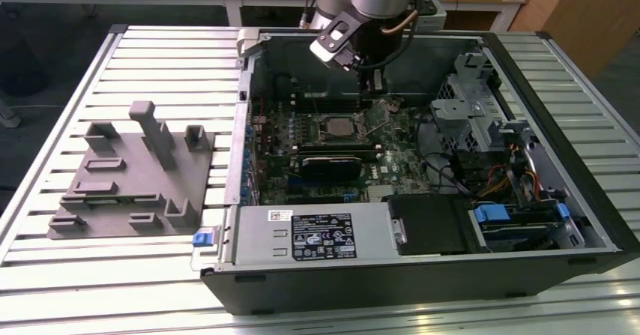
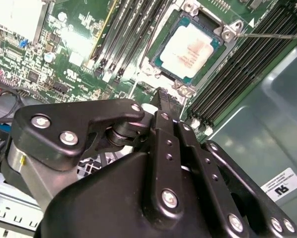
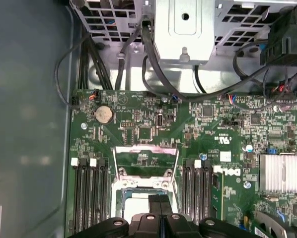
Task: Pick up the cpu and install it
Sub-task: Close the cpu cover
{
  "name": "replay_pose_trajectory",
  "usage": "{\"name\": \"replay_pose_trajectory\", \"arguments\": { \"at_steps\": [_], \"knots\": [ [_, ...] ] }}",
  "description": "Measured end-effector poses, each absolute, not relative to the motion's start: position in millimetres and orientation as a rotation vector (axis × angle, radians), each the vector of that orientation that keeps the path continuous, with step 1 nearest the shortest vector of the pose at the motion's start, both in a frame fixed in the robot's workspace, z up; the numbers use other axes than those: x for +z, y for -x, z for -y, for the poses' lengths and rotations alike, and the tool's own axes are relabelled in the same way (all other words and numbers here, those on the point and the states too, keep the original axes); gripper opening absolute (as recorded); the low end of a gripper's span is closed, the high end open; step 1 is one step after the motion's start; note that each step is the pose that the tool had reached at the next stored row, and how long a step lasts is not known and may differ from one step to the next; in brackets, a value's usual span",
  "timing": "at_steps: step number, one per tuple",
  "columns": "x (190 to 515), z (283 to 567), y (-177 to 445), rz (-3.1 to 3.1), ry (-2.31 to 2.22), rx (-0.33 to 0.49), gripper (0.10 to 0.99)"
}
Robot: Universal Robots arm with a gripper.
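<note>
The black two-fingered claw [image 2: 164,96] hung with its fingertips pressed together and nothing between them, near one edge of the socket. The cpu [image 2: 188,49], a small square chip with a pale silver metal top, lay in that socket on the green motherboard [image 3: 138,119]; the shiny hinged metal frame [image 3: 146,158] stood raised. Judged from this, a low or skewed descent could have struck the frame or the black memory slots [image 3: 89,198]; a nudge could have shifted the unclamped chip and bent contacts.

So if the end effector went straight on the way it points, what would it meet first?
Probably the small square silver-topped cpu seated in its socket, or the socket's metal frame beside it. The end effector hangs above both, and depth is unclear.
</note>
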State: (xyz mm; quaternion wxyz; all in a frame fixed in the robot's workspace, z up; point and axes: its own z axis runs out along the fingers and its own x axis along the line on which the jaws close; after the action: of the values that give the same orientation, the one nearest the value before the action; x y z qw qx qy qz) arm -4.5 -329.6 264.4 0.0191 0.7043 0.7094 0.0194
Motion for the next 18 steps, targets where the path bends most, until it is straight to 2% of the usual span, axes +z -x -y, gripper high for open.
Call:
{"name": "replay_pose_trajectory", "arguments": {
  "at_steps": [18],
  "knots": [
    [263,325,-26,-2.202,-2.186,0.06,0.106]
  ]
}}
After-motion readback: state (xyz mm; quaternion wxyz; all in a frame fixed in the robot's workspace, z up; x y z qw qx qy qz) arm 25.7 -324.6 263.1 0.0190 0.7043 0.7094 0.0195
